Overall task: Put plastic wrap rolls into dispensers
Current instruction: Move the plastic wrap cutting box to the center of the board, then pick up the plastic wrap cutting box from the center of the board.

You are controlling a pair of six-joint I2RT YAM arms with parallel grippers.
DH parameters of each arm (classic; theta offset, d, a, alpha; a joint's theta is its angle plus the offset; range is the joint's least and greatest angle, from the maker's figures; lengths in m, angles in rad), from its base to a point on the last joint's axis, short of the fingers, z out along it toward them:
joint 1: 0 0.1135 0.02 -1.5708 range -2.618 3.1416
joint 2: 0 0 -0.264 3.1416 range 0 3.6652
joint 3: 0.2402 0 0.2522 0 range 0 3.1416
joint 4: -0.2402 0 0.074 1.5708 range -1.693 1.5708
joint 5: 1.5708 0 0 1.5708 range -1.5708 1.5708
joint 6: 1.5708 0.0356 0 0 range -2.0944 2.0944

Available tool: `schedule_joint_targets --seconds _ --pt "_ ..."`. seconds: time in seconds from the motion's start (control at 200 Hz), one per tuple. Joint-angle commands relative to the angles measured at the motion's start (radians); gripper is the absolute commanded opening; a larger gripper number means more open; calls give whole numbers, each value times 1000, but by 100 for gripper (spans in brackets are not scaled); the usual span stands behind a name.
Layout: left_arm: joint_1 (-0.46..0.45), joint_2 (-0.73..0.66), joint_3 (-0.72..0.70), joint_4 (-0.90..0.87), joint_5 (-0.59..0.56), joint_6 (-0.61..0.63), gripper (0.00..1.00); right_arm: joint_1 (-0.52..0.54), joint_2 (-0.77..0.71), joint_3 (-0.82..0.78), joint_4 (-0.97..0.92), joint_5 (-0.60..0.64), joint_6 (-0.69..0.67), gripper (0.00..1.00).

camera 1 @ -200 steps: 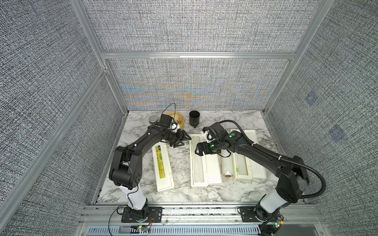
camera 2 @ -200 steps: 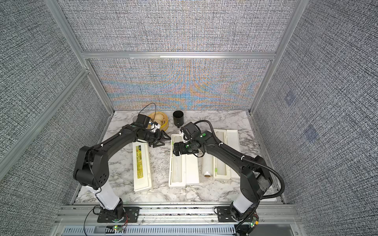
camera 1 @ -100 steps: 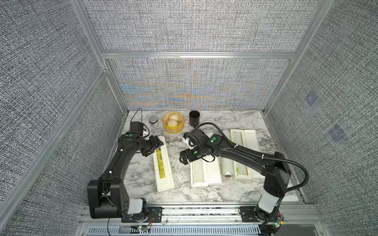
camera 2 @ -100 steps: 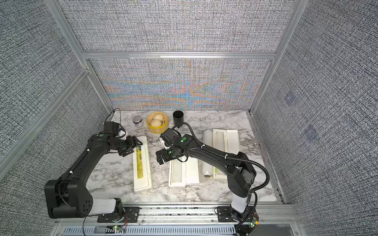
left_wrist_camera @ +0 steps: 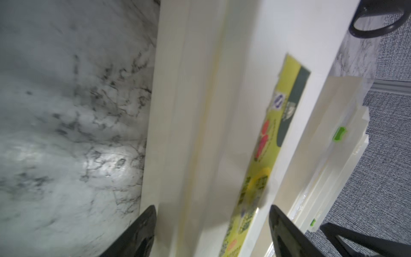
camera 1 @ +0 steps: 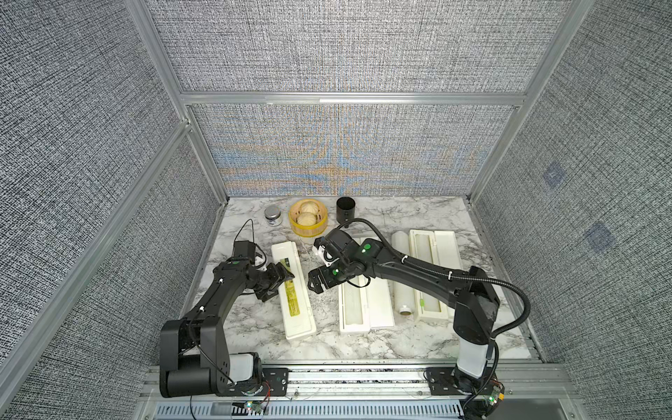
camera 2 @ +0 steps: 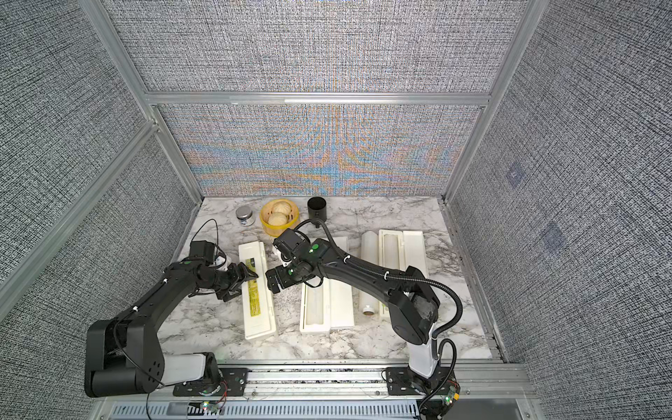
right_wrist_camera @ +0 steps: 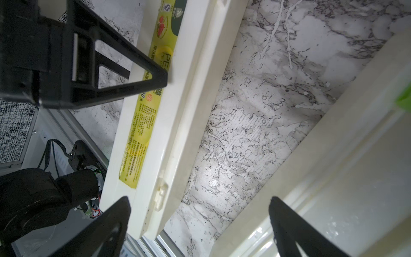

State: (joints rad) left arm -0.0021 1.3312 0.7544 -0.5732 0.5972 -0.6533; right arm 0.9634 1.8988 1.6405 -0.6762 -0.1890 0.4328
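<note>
Three cream dispensers lie side by side on the marble. The left dispenser (camera 1: 296,309) (camera 2: 258,312) is closed, with a yellow-green label on its lid. The middle dispenser (camera 1: 378,305) (camera 2: 342,302) and the right dispenser (camera 1: 443,254) lie open. One plastic wrap roll (camera 1: 400,272) (camera 2: 369,272) rests on the table between those two. My left gripper (camera 1: 278,287) (left_wrist_camera: 211,213) is open, its jaws straddling the closed dispenser (left_wrist_camera: 200,111). My right gripper (camera 1: 313,286) (right_wrist_camera: 200,211) is open over the bare marble between the left dispenser (right_wrist_camera: 178,111) and the middle one (right_wrist_camera: 333,155), holding nothing.
At the back stand a yellow bamboo steamer (camera 1: 309,222) with buns, a black cup (camera 1: 346,209) and a small jar (camera 1: 272,216). Grey fabric walls close in the left, right and back. The two grippers are close together near the left dispenser.
Both grippers came forward from the far end of the dispensers. The left one swung back to the closed dispenser and widened its jaws; the right one moved left off the middle dispenser.
</note>
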Motion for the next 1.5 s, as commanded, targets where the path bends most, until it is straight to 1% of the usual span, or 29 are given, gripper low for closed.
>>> schedule_joint_targets --seconds 0.0,0.095,0.16,0.215,0.285,0.34,0.395,0.5,0.64,0.736,0.906,1.061,1.201,1.381,1.496 --pt "-35 -13 -34 182 111 -131 78 1 13 14 -9 -3 7 99" --pt "-73 -25 -60 262 130 -203 78 3 31 29 -27 18 12 99" --pt "-79 -37 -83 336 157 -260 78 6 47 46 -41 32 15 99" --pt "-79 -42 -91 359 171 -276 78 16 63 62 -48 48 9 99" --pt "-71 -46 -66 264 146 -210 78 28 87 89 -64 70 -4 99" --pt "-58 -54 -37 168 98 -143 78 36 114 120 -92 98 -17 99" --pt "-43 -71 -21 102 45 -106 79 42 139 150 -111 119 -29 99" --pt "-19 -92 -9 13 -55 -81 79 47 178 184 -118 121 -30 99" --pt "26 -109 -17 -23 -115 -65 79 58 235 247 -149 129 -10 99" --pt "54 -109 -27 -18 -113 -58 79 71 277 296 -197 172 20 99" --pt "93 -101 -27 -30 -112 -25 79 93 314 318 -209 200 69 99" --pt "133 -119 -60 6 -106 -60 79 108 368 361 -277 277 105 99" --pt "164 -118 -59 -2 -93 -43 79 129 422 403 -314 336 109 99" --pt "204 -134 -65 4 -79 -40 79 130 446 411 -302 334 108 99" --pt "219 -138 -72 14 -53 -39 79 127 384 362 -223 296 89 97"
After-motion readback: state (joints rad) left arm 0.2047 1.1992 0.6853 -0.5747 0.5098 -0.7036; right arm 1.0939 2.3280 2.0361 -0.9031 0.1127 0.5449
